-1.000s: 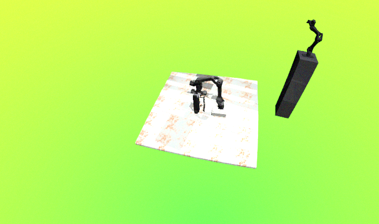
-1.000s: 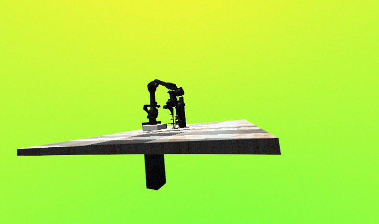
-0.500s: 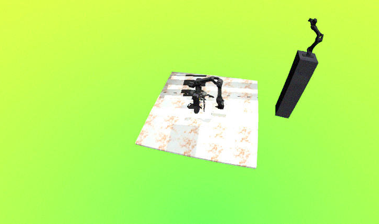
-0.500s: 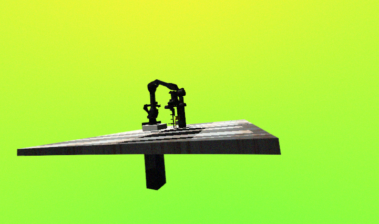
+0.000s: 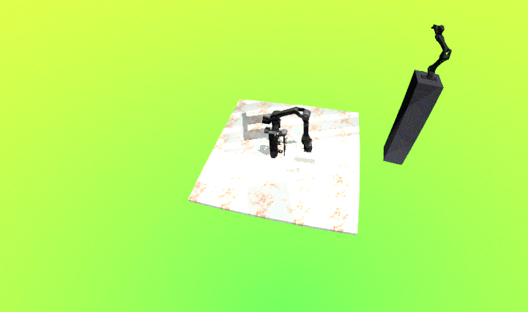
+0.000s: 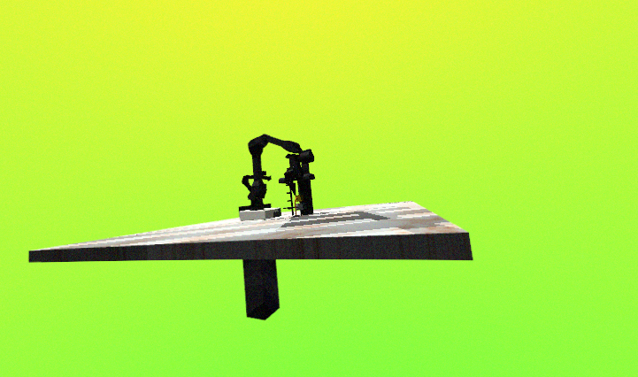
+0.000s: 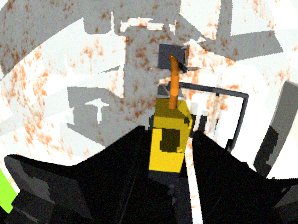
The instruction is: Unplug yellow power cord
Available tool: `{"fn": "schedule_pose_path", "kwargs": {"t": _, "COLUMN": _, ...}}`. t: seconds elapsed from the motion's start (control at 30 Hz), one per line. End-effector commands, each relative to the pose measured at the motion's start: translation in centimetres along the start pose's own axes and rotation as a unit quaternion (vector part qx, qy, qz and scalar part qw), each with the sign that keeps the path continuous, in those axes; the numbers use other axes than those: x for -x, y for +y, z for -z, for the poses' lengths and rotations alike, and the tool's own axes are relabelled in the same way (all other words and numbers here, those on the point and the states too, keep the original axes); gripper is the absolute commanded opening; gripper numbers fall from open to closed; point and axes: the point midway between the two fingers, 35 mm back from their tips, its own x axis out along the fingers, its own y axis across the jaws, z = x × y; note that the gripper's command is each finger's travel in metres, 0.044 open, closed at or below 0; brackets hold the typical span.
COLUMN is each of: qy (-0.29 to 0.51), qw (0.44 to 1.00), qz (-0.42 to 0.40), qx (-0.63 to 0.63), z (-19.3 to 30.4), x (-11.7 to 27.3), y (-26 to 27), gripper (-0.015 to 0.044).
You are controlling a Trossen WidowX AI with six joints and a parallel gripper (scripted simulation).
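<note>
The yellow plug (image 7: pixel 167 157) (image 6: pixel 298 197) is large in the wrist view, between my fingers. Its orange-yellow cord (image 7: pixel 174 82) runs from it to a small dark block. The black power strip (image 5: pixel 273 147) (image 6: pixel 307 196) appears as a tall upright block. My gripper (image 7: pixel 169 133) (image 6: pixel 295 189) points down and is partly open, with a fingertip on either side of the plug. A pale gap shows between the plug and the right finger; a left gap is hard to see. Whether the plug sits in its socket is hidden.
A thin dark frame (image 7: pixel 215 91) stands right of the plug; its thin bars (image 6: pixel 291 200) stand beside the strip. A dark block (image 7: pixel 170 49) lies at the cord's end. A tall dark pillar (image 5: pixel 412 116) with another arm on top stands off the table (image 5: pixel 315 209).
</note>
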Motion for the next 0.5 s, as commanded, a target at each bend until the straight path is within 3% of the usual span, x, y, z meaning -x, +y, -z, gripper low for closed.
{"fn": "schedule_pose_path", "kwargs": {"t": 0.0, "qy": -0.003, "qw": 1.000, "qz": 0.001, "qx": -0.003, "z": 0.01, "x": -0.53, "y": -0.09, "gripper": 0.0160}}
{"fn": "schedule_pose_path", "kwargs": {"t": 0.33, "qy": -0.003, "qw": 1.000, "qz": 0.001, "qx": -0.003, "z": 0.01, "x": -1.09, "y": -0.10, "gripper": 0.0160}}
{"fn": "schedule_pose_path", "kwargs": {"t": 0.47, "qy": 0.000, "qw": 1.000, "qz": -0.001, "qx": 0.000, "z": 0.07, "x": -0.83, "y": -0.01, "gripper": 0.0055}}
